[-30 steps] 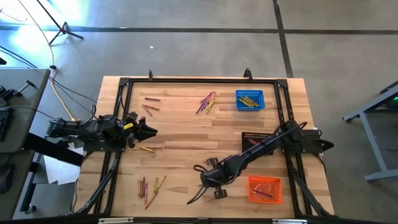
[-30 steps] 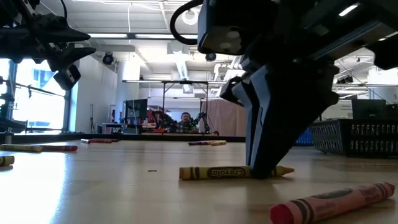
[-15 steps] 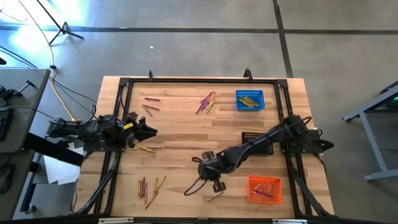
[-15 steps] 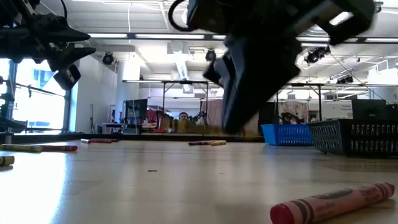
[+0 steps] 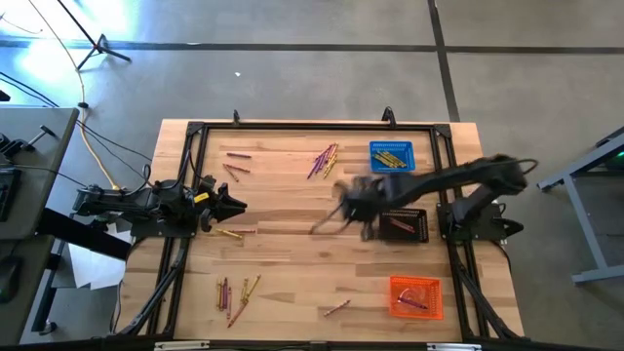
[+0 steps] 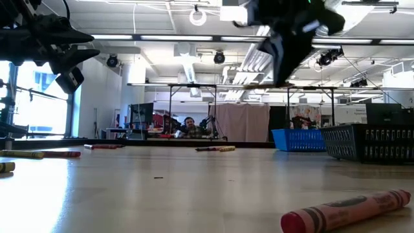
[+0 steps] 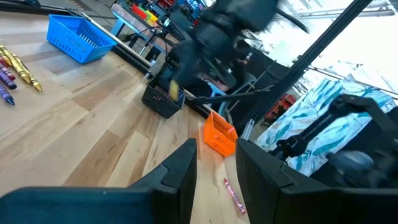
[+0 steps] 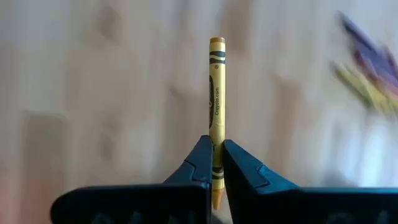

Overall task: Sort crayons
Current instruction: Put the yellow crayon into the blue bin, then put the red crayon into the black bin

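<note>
Yellow wax, paper-wrapped: one slim yellow crayon (image 8: 216, 112) stood pinched between the right gripper's (image 8: 216, 163) two dark fingers, which were clamped together on its lower end while most of its length stuck out past the fingertips. Seen from above, that right gripper (image 5: 353, 207) hung over the middle of the pale wooden worktop (image 5: 283, 253), just at 9 o'clock of the black mesh basket (image 5: 404, 223) and at 7 o'clock of the blue mesh basket (image 5: 391, 156), which held yellow sticks. The orange mesh basket (image 5: 416, 296) sat at the 5 o'clock corner of the worktop, with a single pink crayon (image 5: 336, 308) lying just at 9 o'clock of it.

A mixed bundle of purple and yellow crayons (image 5: 325, 158) lay at 9 o'clock of the blue basket. Two reddish crayons (image 5: 235, 162) lay toward the 11 o'clock corner, and a scattered cluster of crayons (image 5: 237, 292) toward 7 o'clock.

The left gripper (image 5: 234, 204) waited at the worktop's 9 o'clock edge, fingers apart and holding nothing, with yellow and red crayons (image 5: 232, 232) near it at 6 o'clock.
</note>
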Available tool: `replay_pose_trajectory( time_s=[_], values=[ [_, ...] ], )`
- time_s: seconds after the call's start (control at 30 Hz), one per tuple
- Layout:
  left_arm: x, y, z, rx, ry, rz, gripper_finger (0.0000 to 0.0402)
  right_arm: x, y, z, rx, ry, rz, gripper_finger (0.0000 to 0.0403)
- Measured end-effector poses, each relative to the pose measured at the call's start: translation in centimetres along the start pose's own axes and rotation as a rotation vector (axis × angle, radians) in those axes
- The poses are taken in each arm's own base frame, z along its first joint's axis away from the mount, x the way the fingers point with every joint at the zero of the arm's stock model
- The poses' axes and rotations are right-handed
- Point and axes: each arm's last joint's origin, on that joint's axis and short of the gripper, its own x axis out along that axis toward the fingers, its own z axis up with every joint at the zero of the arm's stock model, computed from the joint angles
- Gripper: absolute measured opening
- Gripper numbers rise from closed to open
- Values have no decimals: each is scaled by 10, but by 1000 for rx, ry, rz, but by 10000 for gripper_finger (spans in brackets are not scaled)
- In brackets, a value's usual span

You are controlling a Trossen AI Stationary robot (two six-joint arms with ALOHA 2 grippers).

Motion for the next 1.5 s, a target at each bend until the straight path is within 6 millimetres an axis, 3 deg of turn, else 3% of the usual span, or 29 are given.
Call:
replay_pose_trajectory(
  time_s=[0.13,0.33,0.47,0.63,0.87,1.2,1.33,1.5],
  values=[
    [0,0,0,0,0,0,99,-2,-46,-56,139,-46,-61,8],
    [0,0,0,0,0,0,99,-10,-105,-111,433,-270,-265,7],
    [0,0,0,0,0,-1,99,0,-130,-137,524,-272,-363,7],
    [0,0,0,0,0,0,99,25,-145,-158,570,-181,-373,8],
    [0,0,0,0,0,0,99,45,-156,-169,656,-81,-339,23],
    [0,0,0,0,0,0,99,50,-151,-165,697,-64,-309,61],
    [0,0,0,0,0,0,99,48,-143,-158,695,-97,-257,73],
    [0,0,0,0,0,0,99,39,-126,-134,715,-220,-86,75]
  ],
)
